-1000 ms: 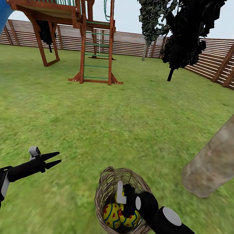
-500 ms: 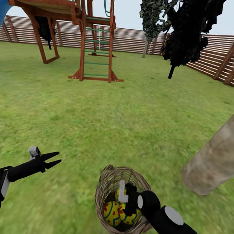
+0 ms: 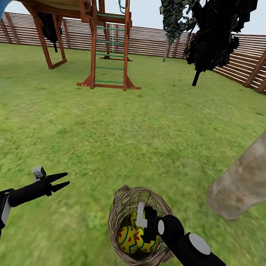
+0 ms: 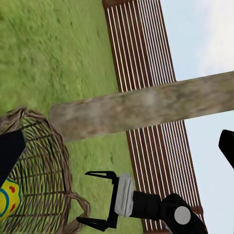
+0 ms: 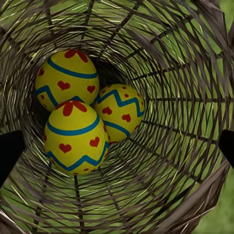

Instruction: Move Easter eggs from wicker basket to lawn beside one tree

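Right pincer (image 3: 145,228), jaws spread, poised above the wicker basket (image 3: 121,205) over three Easter eggs (image 5: 75,136) clustered at its bottom, left pincer (image 3: 60,181) open and idle; an off-centre closure could squeeze an egg aside.

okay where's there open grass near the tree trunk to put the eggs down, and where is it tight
Open lawn lies between the wicker basket and the tree base, and a wider stretch runs from the left gripper up toward the play set. It is tight inside the basket: three Easter eggs are packed touching, with the open right gripper above them.
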Controlling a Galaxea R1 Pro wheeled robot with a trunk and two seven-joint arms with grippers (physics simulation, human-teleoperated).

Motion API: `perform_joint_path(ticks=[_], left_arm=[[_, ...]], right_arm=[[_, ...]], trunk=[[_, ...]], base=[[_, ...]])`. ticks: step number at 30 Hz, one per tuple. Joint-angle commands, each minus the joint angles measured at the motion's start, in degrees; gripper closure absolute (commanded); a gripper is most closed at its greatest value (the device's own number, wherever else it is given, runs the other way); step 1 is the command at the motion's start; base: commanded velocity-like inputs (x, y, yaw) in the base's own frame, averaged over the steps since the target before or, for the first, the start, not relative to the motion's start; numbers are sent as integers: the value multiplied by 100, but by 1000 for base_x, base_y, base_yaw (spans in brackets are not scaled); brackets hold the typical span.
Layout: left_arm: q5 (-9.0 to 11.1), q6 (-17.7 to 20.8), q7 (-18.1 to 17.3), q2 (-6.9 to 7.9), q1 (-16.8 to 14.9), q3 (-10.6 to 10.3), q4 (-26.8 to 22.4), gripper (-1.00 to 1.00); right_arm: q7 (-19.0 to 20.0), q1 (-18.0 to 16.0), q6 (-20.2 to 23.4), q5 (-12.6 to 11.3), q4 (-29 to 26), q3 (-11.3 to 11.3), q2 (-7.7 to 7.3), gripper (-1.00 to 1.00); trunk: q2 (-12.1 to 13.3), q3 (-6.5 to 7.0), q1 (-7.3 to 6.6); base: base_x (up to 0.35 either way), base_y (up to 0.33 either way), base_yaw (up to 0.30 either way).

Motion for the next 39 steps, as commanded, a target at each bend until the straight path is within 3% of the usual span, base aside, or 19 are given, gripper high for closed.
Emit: perform_joint_path(ticks=[1,14,39], left_arm=[[-60,60,-49,-3,-5,15,-5,-100],[-60,60,-49,-3,-5,15,-5,-100],[-60,60,-49,-3,-5,15,-5,-100]], right_arm=[[30,-6,19,46,-12,11,-2,-100],[225,-6,27,54,23,0,19,-100],[227,-27,26,85,57,5,26,-100]], trunk=[[-2,-14,-1],[-2,-131,-1],[-2,-356,-1]], base=[[0,0,0],[0,0,0],[0,0,0]])
